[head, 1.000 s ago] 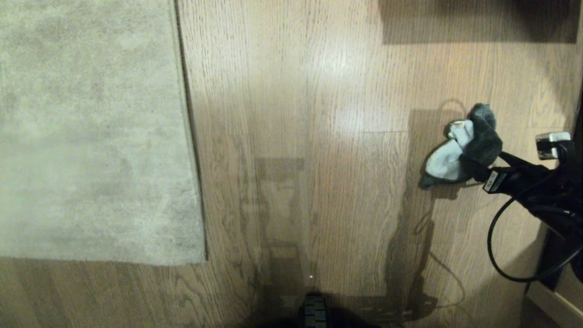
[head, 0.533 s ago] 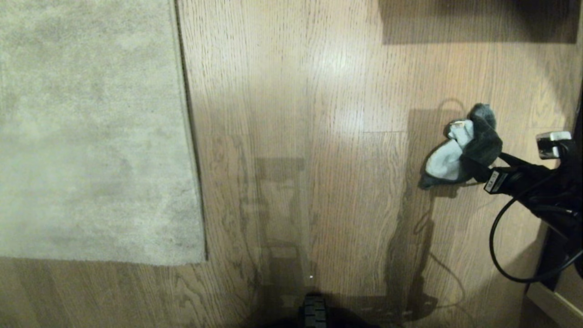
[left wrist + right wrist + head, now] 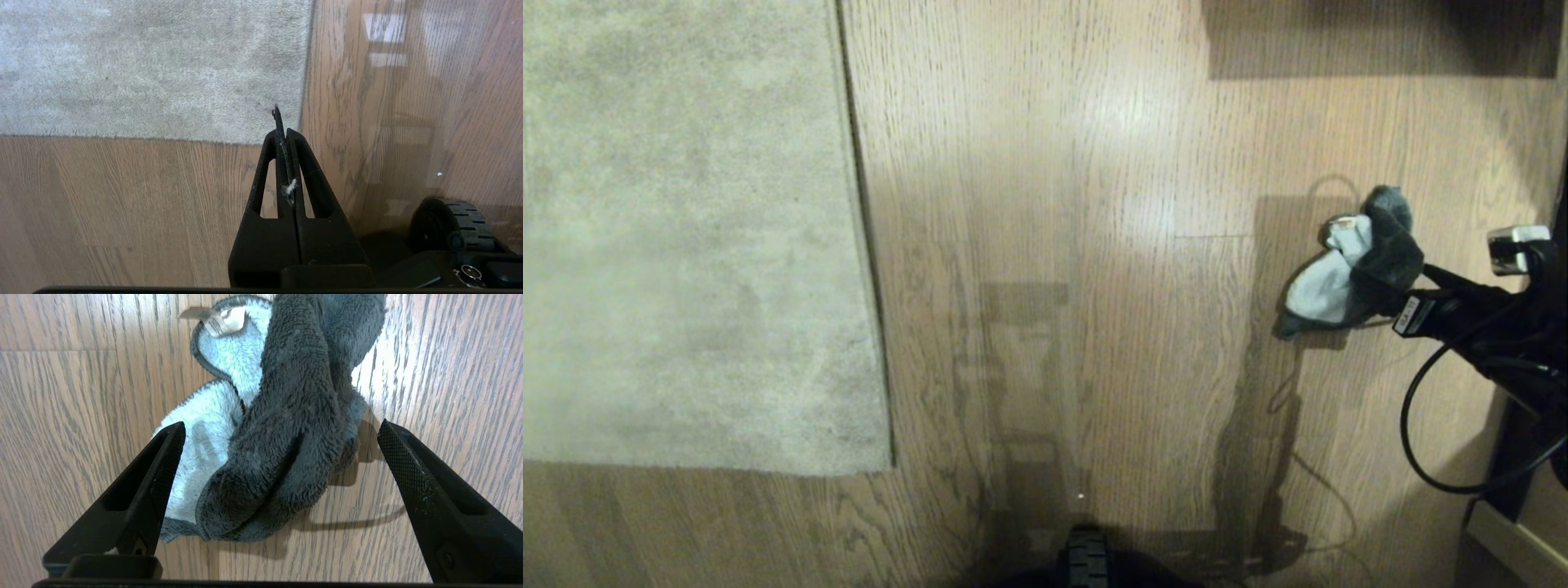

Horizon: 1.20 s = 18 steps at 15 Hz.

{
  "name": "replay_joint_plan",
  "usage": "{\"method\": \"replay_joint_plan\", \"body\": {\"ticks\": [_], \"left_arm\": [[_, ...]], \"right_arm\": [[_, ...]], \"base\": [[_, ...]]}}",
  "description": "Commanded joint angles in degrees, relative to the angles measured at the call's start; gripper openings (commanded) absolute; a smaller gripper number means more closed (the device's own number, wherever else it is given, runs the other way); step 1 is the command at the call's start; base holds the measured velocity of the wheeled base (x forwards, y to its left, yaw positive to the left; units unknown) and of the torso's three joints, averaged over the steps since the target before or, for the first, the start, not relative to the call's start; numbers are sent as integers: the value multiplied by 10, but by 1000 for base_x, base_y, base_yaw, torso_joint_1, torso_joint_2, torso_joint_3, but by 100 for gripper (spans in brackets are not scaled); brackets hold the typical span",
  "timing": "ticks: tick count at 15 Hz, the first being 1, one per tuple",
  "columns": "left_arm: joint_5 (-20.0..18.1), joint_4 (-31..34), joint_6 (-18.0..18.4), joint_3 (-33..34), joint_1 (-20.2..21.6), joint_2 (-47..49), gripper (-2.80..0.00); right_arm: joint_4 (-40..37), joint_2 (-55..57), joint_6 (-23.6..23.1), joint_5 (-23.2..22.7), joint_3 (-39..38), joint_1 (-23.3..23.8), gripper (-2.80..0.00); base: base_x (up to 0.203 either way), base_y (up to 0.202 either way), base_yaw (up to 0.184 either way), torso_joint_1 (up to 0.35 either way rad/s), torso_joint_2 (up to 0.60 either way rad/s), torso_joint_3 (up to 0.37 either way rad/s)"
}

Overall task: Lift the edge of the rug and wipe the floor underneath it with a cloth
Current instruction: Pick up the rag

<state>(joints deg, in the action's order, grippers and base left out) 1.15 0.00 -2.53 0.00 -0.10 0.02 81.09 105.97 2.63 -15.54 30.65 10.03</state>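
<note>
glossy wood-grain floor (image 3: 1094, 163) fills most of the head view, its light brown planks streaked with darker grain and carrying a bright sheen toward the far middle. on the robot's left lies the pale beige-grey rug (image 3: 686, 229), flat on the planks, with its rug edge (image 3: 862, 237) running away from the robot and a near corner just ahead of the base. a dark rectangular shadow falls across the far right of the boards.

well apart from the rug, on the robot's right, the cloth (image 3: 1352, 265) sits bunched on the floor, a dark grey fleecy fold heaped over a pale blue part, with a small white label (image 3: 216, 316) at its far end. the right gripper (image 3: 280, 435) reaches in from the right edge of the head view, its fingers spread wide, one on either side of the cloth's near end. they are not closed on the fabric. a black cable (image 3: 1421, 441) loops down from that arm.

the left gripper (image 3: 282, 122) hangs above the floor near the rug's corner, its two black fingers pressed together with nothing between them but a fleck of white lint. beside it a black wheel (image 3: 449, 220) of the base rests on the planks.
</note>
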Motion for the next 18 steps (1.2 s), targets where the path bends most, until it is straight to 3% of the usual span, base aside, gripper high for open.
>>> {"method": "replay_joint_plan", "body": {"ticks": [1,9,18], "left_arm": [[0,0,0,0,0,0,-280],[0,0,0,0,0,0,-280],[0,0,0,0,0,0,-280]], "right_arm": [[6,9,0,-1,2,0,0],[10,54,11,-1,50,0,0],[14,71,10,0,52,0,0]], "base": [[0,0,0,0,0,0],[0,0,0,0,0,0],[0,0,0,0,0,0]]}}
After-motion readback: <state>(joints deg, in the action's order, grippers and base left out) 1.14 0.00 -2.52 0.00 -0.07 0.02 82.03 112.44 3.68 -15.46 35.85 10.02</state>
